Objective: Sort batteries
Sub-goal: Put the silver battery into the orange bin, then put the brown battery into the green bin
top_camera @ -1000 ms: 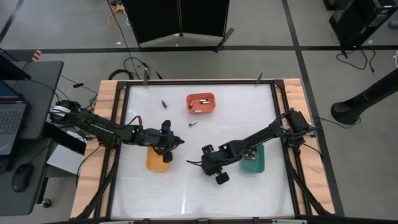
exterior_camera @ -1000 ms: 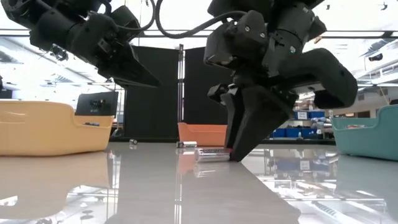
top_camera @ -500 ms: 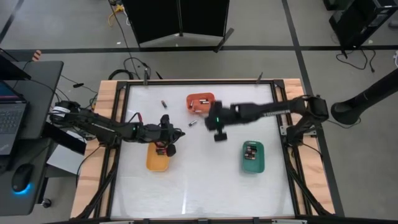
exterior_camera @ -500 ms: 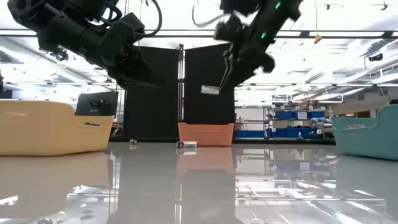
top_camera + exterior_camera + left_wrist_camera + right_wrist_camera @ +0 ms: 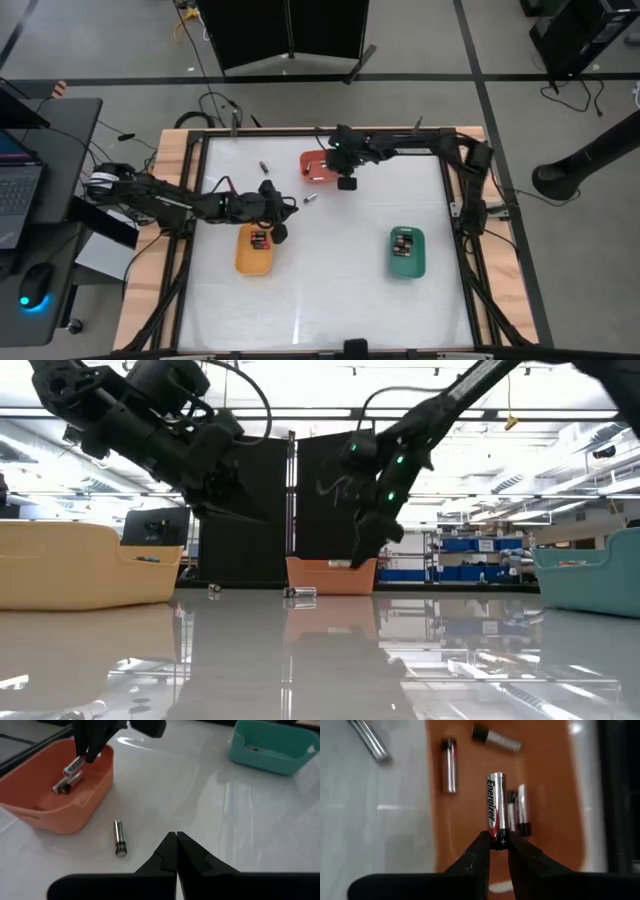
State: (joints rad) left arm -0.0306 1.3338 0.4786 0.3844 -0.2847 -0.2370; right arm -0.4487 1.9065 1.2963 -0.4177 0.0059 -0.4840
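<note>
Gripping a battery (image 5: 494,802) over orange tray (image 5: 545,795), right pincer (image 5: 496,843), left pincer (image 5: 176,840) closed, empty.

A second ago the right gripper (image 5: 496,845) stood low at the middle of the table (image 5: 330,290), near the green tray (image 5: 406,252), its fingers pinching a battery (image 5: 495,812) that lay on the surface. It has since lifted that battery, swung across to the far side, and now hangs over the orange tray (image 5: 322,165) with the battery still nipped by one end. The left gripper (image 5: 176,851), fingers together, has crept a little toward the lone battery (image 5: 119,837) beside the orange tray.
</note>
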